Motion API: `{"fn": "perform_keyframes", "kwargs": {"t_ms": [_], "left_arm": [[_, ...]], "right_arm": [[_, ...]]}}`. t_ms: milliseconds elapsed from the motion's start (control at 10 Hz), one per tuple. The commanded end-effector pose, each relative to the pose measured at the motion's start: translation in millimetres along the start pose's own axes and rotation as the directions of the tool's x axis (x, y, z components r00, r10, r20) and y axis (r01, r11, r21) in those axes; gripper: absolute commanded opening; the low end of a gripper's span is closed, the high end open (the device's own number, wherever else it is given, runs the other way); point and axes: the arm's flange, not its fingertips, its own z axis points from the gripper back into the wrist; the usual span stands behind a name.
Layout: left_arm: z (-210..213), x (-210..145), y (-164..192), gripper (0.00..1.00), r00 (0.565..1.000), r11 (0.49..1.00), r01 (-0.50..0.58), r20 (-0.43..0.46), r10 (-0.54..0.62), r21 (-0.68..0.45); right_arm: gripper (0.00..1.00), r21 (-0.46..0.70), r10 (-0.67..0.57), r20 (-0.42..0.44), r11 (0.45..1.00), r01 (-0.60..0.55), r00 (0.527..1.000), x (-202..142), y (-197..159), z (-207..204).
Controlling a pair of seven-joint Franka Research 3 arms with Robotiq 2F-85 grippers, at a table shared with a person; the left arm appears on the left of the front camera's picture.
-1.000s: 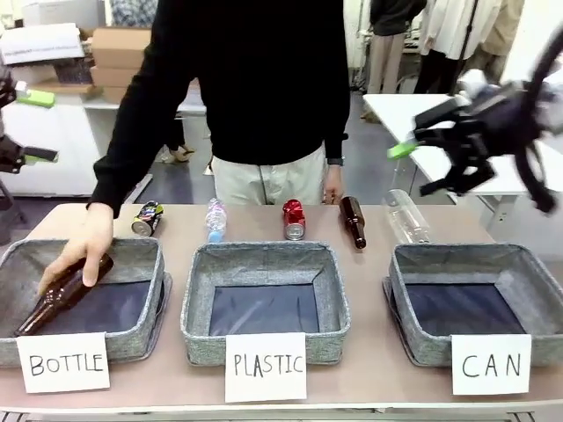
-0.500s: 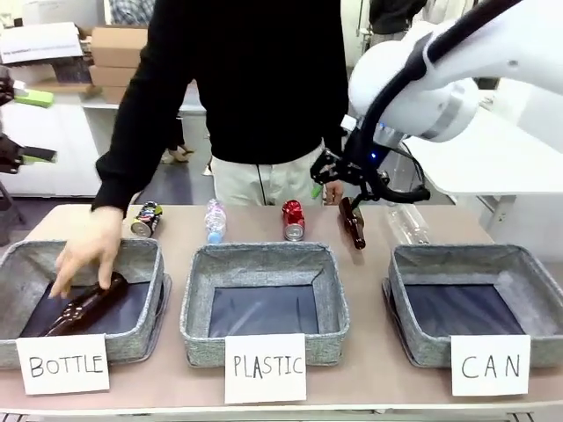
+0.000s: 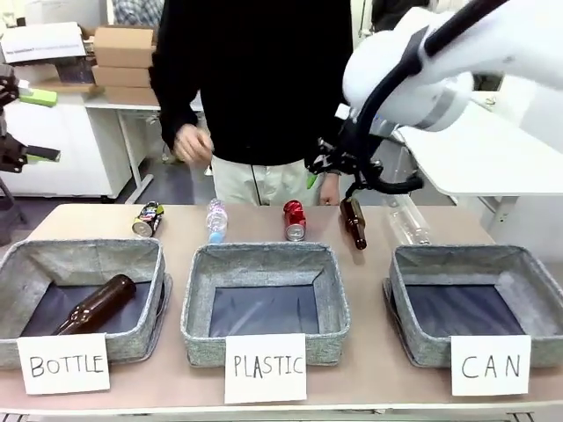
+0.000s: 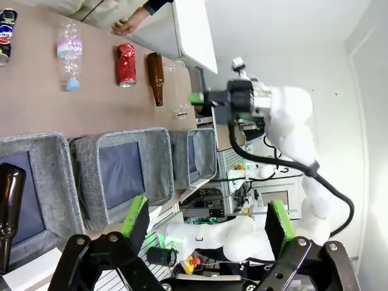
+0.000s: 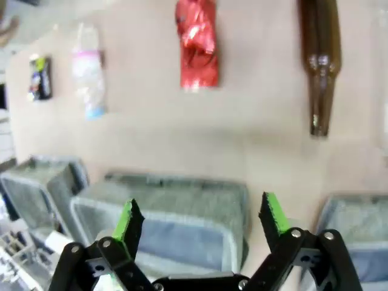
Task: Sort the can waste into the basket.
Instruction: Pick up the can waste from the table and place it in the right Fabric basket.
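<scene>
Since a second ago: swung in from the right side with the right gripper, now hovering above the back row of the worktop, roughly between the red can and a brown bottle. Jaws spread wide, nothing held. Person's hand pulled back from the BOTTLE basket, with a second brown bottle left lying inside (no part of the can sort).

Meaning for the task: approach stage only, no can moved yet. Probably lining up on the red can, though blur in the right wrist view leaves the exact alignment uncertain. Left gripper parked high at the left side, likewise spread and empty.

Task items:
- Red can: lying near the far edge, behind the PLASTIC basket.
- Black can: behind the BOTTLE basket, well apart from the CAN basket.
- CAN basket: right end of the front row, nothing inside.

Obstructions:
- Brown bottle just beside the red can.
- Small plastic bottle on its other side.
- Large clear bottle behind the CAN basket.

Keep the fingers clear of the brown bottle on descent.
</scene>
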Motion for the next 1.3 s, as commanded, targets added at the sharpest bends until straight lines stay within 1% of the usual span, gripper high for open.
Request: {"fn": "perform_keyframes", "kwargs": {"t_ms": [0,100,200,300,500,600,800,900,1000,1100,1200], "left_arm": [[-1.6,0.5,-0.4,1.0,1.0,0.999,0.021,0.009,-0.02,-0.028],[-1.6,0.5,-0.4,1.0,1.0,0.999,0.021,0.009,-0.02,-0.028],[-1.6,0.5,-0.4,1.0,1.0,0.999,0.021,0.009,-0.02,-0.028],[-1.6,0.5,-0.4,1.0,1.0,0.999,0.021,0.009,-0.02,-0.028],[-1.6,0.5,-0.4,1.0,1.0,0.999,0.021,0.009,-0.02,-0.028],[-1.6,0.5,-0.4,1.0,1.0,0.999,0.021,0.009,-0.02,-0.028],[-1.6,0.5,-0.4,1.0,1.0,0.999,0.021,0.009,-0.02,-0.028],[-1.6,0.5,-0.4,1.0,1.0,0.999,0.021,0.009,-0.02,-0.028],[-1.6,0.5,-0.4,1.0,1.0,0.999,0.021,0.009,-0.02,-0.028],[-1.6,0.5,-0.4,1.0,1.0,0.999,0.021,0.009,-0.02,-0.028],[-1.6,0.5,-0.4,1.0,1.0,0.999,0.021,0.009,-0.02,-0.028]], "right_arm": [[1.0,-0.099,0.038,-0.004,0.994,-0.039,0.999,82.0,43.0,-33.4],[1.0,-0.136,0.078,-0.015,0.988,-0.08,0.997,101.4,50.7,-52.5],[1.0,-0.178,0.067,-0.044,0.981,-0.074,0.997,115.0,55.8,-77.3],[1.0,-0.243,0.05,-0.063,0.968,-0.063,0.997,128.5,52.1,-107.3],[1.0,-0.185,0.133,-0.133,0.97,-0.156,0.982,132.8,56.5,-151.7],[1.0,-0.222,0.101,-0.148,0.966,-0.133,0.984,135.8,52.7,-172.9],[1.0,-0.263,0.062,-0.165,0.959,-0.105,0.984,134.6,43.9,-194.8],[1.0,-0.264,0.055,-0.184,0.959,-0.103,0.981,131.3,42.5,-200.1],[1.0,-0.248,0.061,-0.185,0.963,-0.106,0.981,129.9,42.2,-200.5],[0.88,-0.239,0.067,-0.167,0.965,-0.106,0.984,128.2,41.6,-198.6],[0.41,-0.223,0.064,-0.187,0.969,-0.106,0.98,127.4,41.7,-197.6]]}}
